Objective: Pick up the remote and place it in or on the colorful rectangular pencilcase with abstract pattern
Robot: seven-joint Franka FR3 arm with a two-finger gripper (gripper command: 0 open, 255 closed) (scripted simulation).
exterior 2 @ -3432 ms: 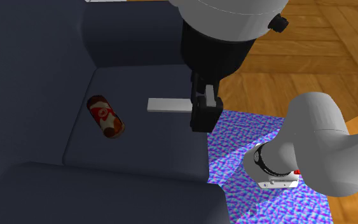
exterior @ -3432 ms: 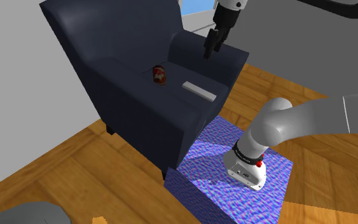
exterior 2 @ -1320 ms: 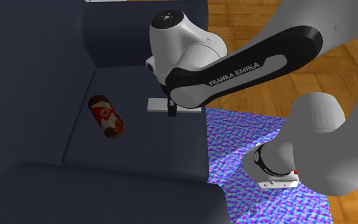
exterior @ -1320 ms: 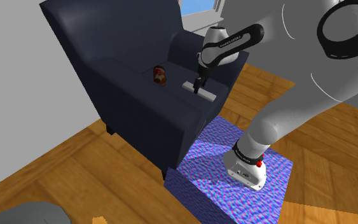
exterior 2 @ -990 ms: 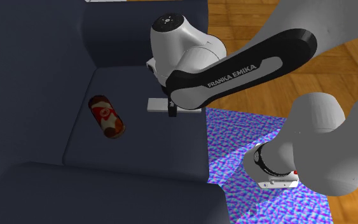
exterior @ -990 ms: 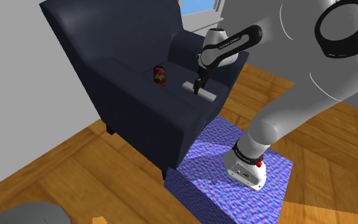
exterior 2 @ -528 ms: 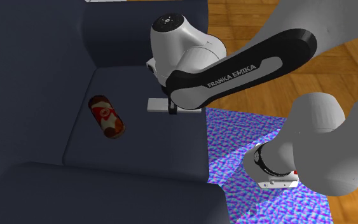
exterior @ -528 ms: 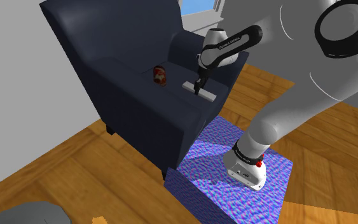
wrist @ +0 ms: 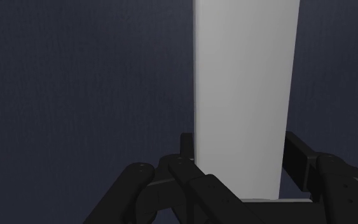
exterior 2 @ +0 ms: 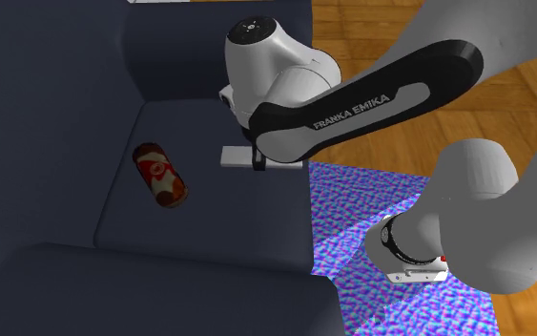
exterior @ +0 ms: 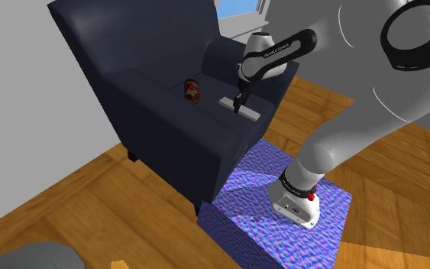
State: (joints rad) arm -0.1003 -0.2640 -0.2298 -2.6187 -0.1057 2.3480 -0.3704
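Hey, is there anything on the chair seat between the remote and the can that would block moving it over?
Nothing visible does. The end effector clasps the remote, and just dark seat cushion lies between it and the red and white can on the same seat.

A dark navy armchair [exterior: 156, 115] stands on a wooden floor [exterior: 83, 206] before a plain grey wall [exterior: 22, 76], well apart from a rounded grey lump [exterior: 30, 256].
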